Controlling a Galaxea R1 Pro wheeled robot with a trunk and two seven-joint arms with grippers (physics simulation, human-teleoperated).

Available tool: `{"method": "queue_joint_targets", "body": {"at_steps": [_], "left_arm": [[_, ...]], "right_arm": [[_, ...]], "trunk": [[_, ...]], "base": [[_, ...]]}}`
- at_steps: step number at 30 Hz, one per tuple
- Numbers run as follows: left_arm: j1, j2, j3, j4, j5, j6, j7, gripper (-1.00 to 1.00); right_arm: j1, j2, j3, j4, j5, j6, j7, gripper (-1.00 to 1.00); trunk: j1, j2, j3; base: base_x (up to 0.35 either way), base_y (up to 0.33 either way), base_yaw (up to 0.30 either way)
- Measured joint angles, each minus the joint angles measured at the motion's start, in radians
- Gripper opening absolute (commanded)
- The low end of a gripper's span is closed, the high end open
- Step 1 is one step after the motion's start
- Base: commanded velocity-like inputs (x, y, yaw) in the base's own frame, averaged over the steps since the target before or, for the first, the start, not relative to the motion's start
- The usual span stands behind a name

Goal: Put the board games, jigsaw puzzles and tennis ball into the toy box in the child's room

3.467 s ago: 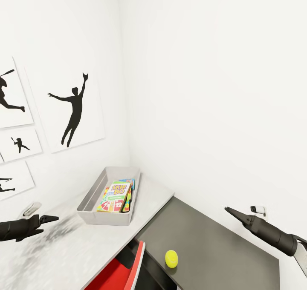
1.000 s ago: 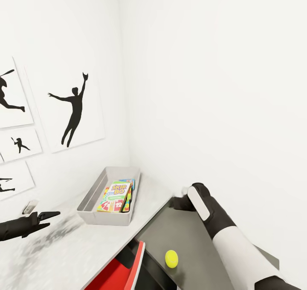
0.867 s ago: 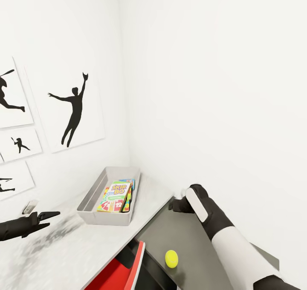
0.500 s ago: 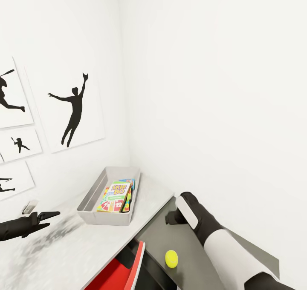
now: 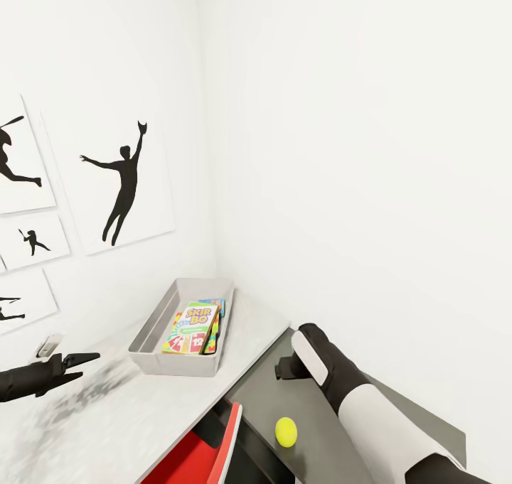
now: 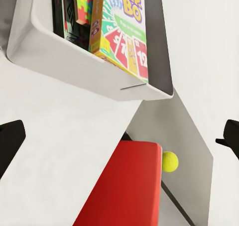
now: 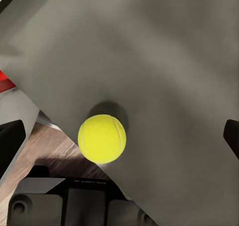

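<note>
Left claw (image 5: 80,362) spread open and level, right arm (image 5: 355,399) reaching forward, right claw (image 7: 119,131) parted

Tennis ball (image 7: 102,139) sits at the edge of the dark grey surface (image 7: 149,52), casting a shadow on it. Wood floor (image 7: 45,154) beside that edge. Pincer (image 7: 119,136) fingertips (image 7: 10,141) spread wide, ball between them, untouched.
</note>
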Motion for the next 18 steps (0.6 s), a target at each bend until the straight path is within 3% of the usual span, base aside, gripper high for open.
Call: {"method": "queue_joint_targets", "body": {"at_steps": [9, 18], "left_arm": [[0.000, 0.001, 0.000, 0.000, 0.000, 0.000, -0.001, 1.00], [0.000, 0.001, 0.000, 0.000, -0.001, 0.000, -0.001, 1.00]], "right_arm": [[0.001, 0.000, 0.001, 0.001, 0.000, 0.000, 0.000, 1.00], [0.002, 0.000, 0.001, 0.001, 0.000, 0.000, 0.000, 1.00]], "trunk": [[0.000, 0.000, 0.000], [0.000, 0.000, -0.001]], "base": [[-0.017, 0.012, 0.000], [-0.134, 0.096, 0.000]]}}
